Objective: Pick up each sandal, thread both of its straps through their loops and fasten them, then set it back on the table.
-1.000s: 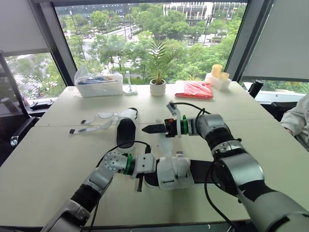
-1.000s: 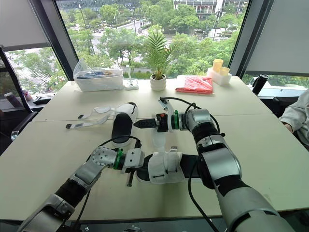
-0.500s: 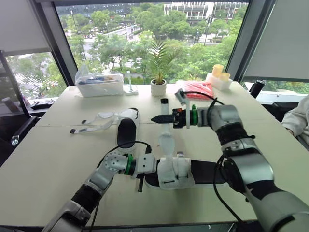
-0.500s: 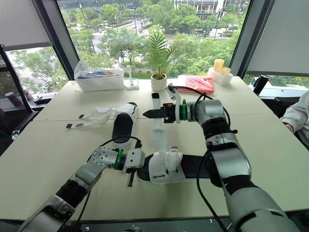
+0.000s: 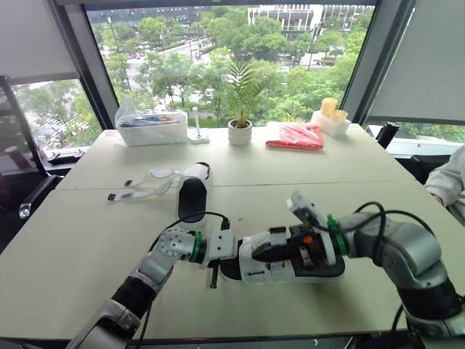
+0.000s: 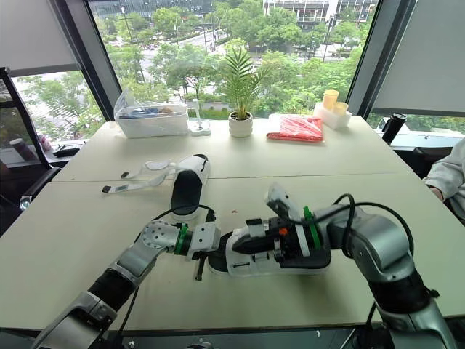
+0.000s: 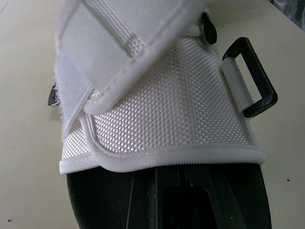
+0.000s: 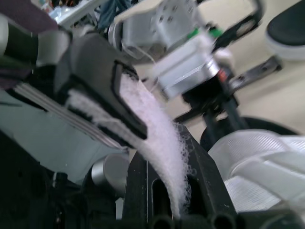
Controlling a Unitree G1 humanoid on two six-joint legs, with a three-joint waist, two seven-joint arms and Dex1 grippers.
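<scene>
The near sandal (image 5: 287,263), white woven upper on a black sole, lies on the table (image 5: 87,240) in front of me. My left gripper (image 5: 224,260) is shut on its toe end; the left wrist view shows the upper (image 7: 162,109) and a black loop (image 7: 252,78) up close. My right gripper (image 5: 270,246) is low over the upper, shut on a white fuzzy strap (image 8: 157,138). The second sandal (image 5: 190,193) lies further back with its straps (image 5: 142,187) loose and spread out to the left.
Along the window edge stand a clear plastic bin (image 5: 150,127), a potted plant (image 5: 240,123), a red packet (image 5: 294,136) and a white box with yellow cups (image 5: 328,116). A person's sleeve (image 5: 449,182) is at the right edge.
My right gripper moved across and shut on the strap, low over the upper. The left gripper kept its hold.
</scene>
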